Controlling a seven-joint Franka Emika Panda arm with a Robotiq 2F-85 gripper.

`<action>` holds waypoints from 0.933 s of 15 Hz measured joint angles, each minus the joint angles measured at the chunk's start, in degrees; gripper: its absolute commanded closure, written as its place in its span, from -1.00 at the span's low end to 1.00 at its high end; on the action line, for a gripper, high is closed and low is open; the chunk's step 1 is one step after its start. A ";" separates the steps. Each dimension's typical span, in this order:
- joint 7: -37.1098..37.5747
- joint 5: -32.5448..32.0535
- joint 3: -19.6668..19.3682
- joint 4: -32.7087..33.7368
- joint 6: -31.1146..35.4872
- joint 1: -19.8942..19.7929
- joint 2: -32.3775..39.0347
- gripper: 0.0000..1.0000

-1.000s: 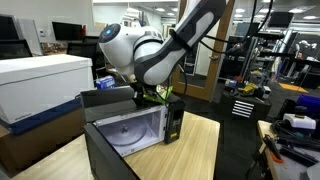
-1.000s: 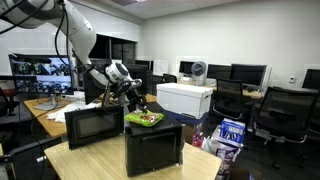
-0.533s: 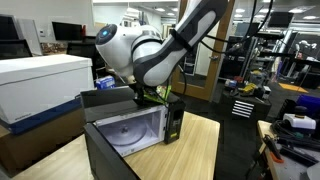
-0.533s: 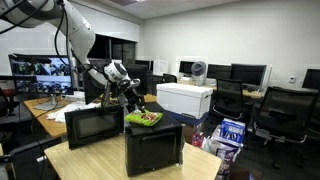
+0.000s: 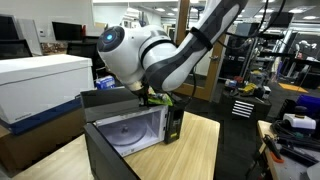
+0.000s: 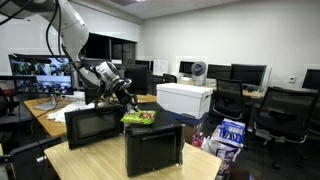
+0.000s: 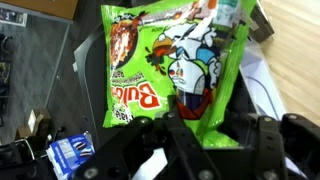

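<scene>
My gripper [image 7: 196, 124] is shut on the lower edge of a green snack bag [image 7: 170, 60] with red and white print. The bag rests on the top of a black microwave [image 5: 172, 122] in both exterior views [image 6: 139, 117]. The gripper [image 6: 127, 102] sits over the bag's near end. The microwave's door [image 5: 108, 152] stands open, and a white turntable plate [image 5: 133, 133] shows inside. In the wrist view the bag fills the middle of the frame, on the black microwave top.
A large white box [image 5: 40, 85] stands beside the microwave and also shows in an exterior view [image 6: 186, 98]. Desks with monitors [image 6: 40, 72], office chairs [image 6: 285, 115] and a blue box [image 6: 230, 132] on the floor surround the table. A small blue packet [image 7: 70, 153] lies below the bag.
The arm has swung and the wrist has turned. The bag has shifted slightly sideways over the microwave top, still held.
</scene>
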 measured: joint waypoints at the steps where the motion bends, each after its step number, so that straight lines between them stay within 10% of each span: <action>1: -0.63 -1.14 0.51 -1.34 0.59 -0.23 -0.79 0.76; 14: -14.18 -7.39 7.14 -22.38 8.69 -5.18 -15.78 0.76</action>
